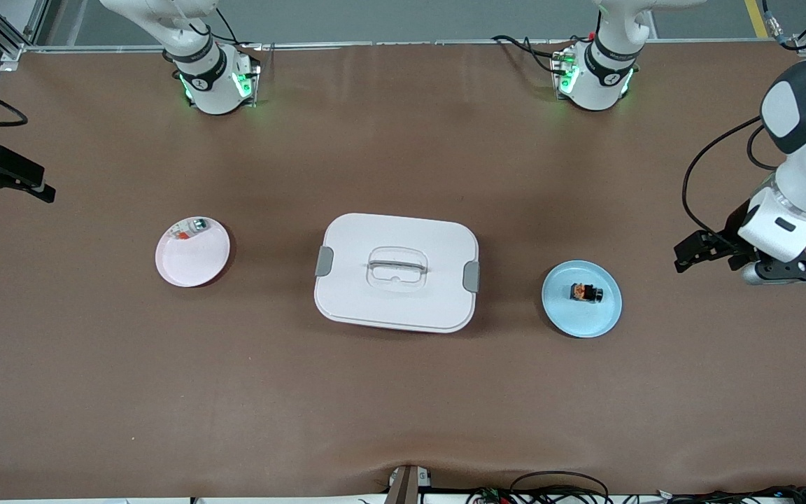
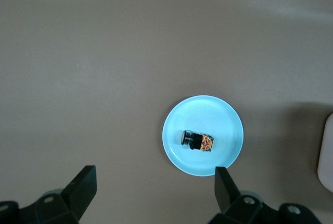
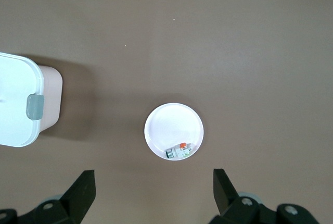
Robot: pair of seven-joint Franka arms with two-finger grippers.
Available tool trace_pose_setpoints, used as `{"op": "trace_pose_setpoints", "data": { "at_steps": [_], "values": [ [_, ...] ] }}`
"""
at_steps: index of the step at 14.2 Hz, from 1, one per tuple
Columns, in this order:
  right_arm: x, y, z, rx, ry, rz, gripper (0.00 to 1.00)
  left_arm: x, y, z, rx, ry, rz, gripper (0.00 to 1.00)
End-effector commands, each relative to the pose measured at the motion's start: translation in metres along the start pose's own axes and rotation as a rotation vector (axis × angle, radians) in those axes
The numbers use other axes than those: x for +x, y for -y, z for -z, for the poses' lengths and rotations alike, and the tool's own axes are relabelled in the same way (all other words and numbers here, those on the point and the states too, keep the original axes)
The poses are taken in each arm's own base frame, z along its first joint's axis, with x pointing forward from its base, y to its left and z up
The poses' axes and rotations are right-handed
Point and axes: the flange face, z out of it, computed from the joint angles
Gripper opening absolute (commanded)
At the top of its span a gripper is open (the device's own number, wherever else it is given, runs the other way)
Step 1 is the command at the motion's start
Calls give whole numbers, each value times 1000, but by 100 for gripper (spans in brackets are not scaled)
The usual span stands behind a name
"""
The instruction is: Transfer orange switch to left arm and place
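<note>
The orange switch [image 1: 585, 292] [image 2: 198, 140], a tiny black cylinder with orange markings, lies on its side on a light blue plate [image 1: 571, 318] [image 2: 223, 117] toward the left arm's end of the table. The white lidded box [image 1: 396, 308] [image 3: 13, 104] stands in the middle of the table. My left gripper [image 1: 686, 253] [image 2: 154, 182] hangs open and empty over bare table beside the blue plate. My right gripper [image 1: 18, 185] [image 3: 152, 182] hangs open and empty over the table's edge at the right arm's end.
A pale pink plate [image 1: 189, 266] [image 3: 171, 122] with a small white-green-red piece [image 1: 191, 227] [image 3: 179, 151] sits toward the right arm's end, level with the box. Both arm bases stand along the table edge farthest from the front camera. Cables lie along the nearest edge.
</note>
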Motion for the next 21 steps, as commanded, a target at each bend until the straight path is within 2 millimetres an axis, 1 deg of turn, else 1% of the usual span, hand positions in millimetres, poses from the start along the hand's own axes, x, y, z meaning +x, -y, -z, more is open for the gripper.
{"op": "trace_pose_setpoints", "data": {
  "at_steps": [1,3,5,10,11,12,13,16,17,19,21],
  "values": [
    [-8,0,4,-20,-15,12,100,-9,3,27,14,-7,-23,100],
    [-8,-1,4,-34,-17,-11,100,-17,0,43,15,1,-25,100],
    [-7,-2,5,-43,-26,-52,100,-24,-1,63,16,7,-31,100],
    [-7,-2,6,-59,-28,-50,100,-33,7,117,18,41,-50,100],
    [-6,-2,5,-58,-26,-52,100,-34,7,125,18,41,-49,100],
    [-6,2,5,-60,-27,-44,100,-33,6,132,16,35,-38,100],
    [-6,6,4,-72,-25,-36,100,-33,4,137,16,33,-37,100],
    [-6,6,4,-78,-24,-37,100,-37,0,142,8,64,-40,100],
    [-6,4,4,-78,-23,-40,100,-36,1,146,6,57,-36,100],
    [-7,3,4,-75,-23,-43,100,-32,1,144,5,58,-35,100],
    [-7,3,4,-75,-23,-43,100,-19,0,146,7,46,-38,100]
  ]
}}
